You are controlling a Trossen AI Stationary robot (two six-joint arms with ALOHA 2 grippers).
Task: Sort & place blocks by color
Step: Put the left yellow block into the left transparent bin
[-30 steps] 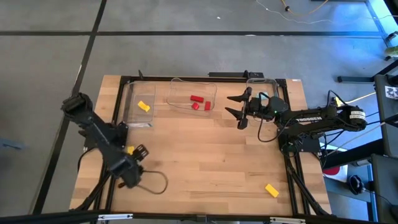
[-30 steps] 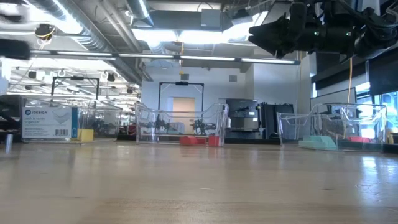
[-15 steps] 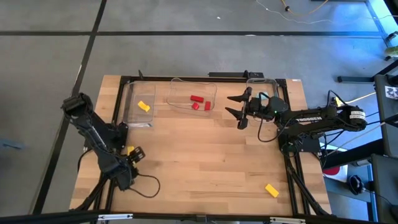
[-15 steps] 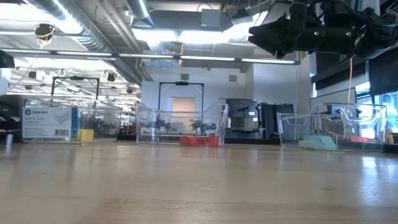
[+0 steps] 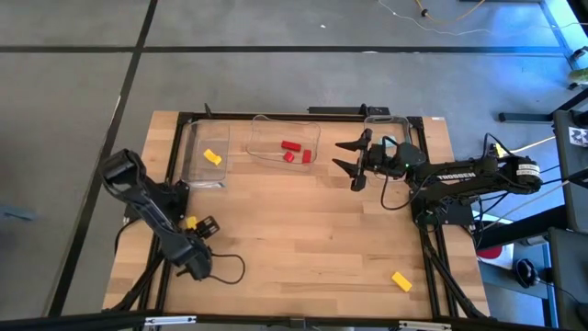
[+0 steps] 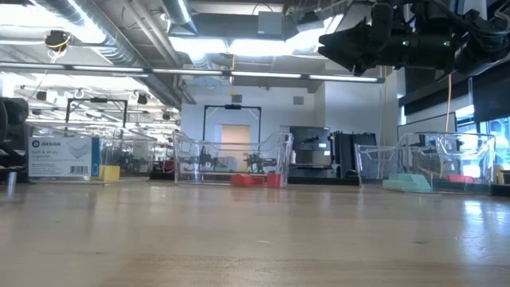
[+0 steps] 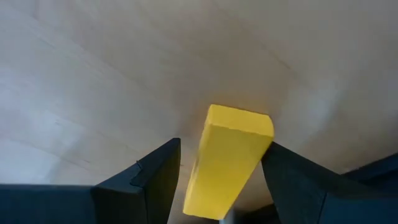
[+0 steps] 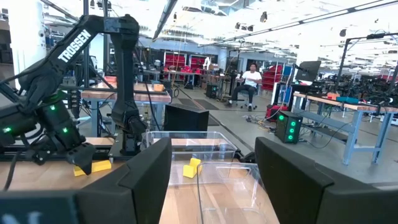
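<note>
A yellow block (image 7: 231, 163) sits between the still part-open fingers of the left gripper (image 5: 200, 225), which is held low near the table's (image 5: 303, 230) left edge, while the right gripper (image 5: 349, 154) is held high with its fingers spread wide on nothing, just in front of the far-right clear bin (image 5: 390, 124). The broad middle of the wooden top is left free. Three bins are counted along the far edge: one yellow block (image 5: 212, 157) is seen in the left bin (image 5: 195, 156), three red blocks (image 5: 294, 152) in the middle bin (image 5: 283, 142), and one more yellow block (image 5: 401, 280) lies loose near the near-right corner.
</note>
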